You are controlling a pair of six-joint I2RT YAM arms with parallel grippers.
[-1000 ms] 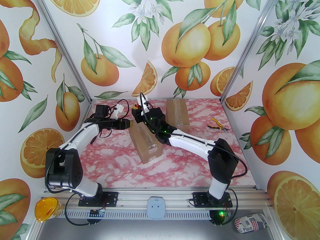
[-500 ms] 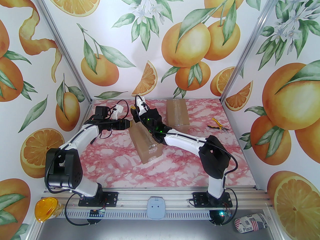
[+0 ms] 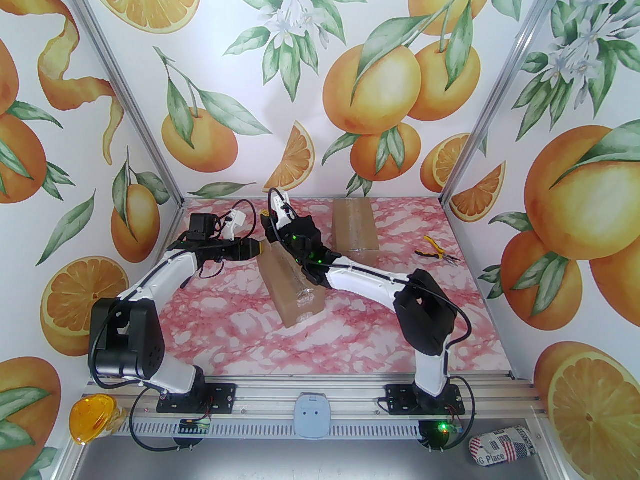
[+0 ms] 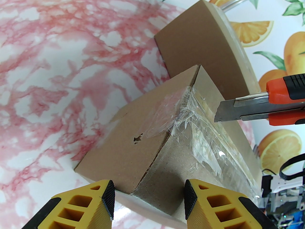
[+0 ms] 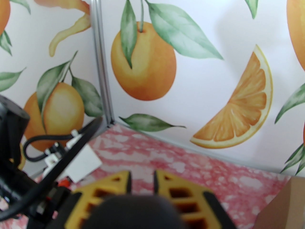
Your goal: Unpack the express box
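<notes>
Pink-and-white marbled table, brightly and evenly lit. Behind the table and to either side of it, white walls printed with oranges, orange slices, curled peel, green leaves and white blossom. At the table's two far corners, aluminium posts running up the wall joins. Along the table's near edge, a silver slotted rail; below the table's near edge, past the rail, a plain grey ledge.
</notes>
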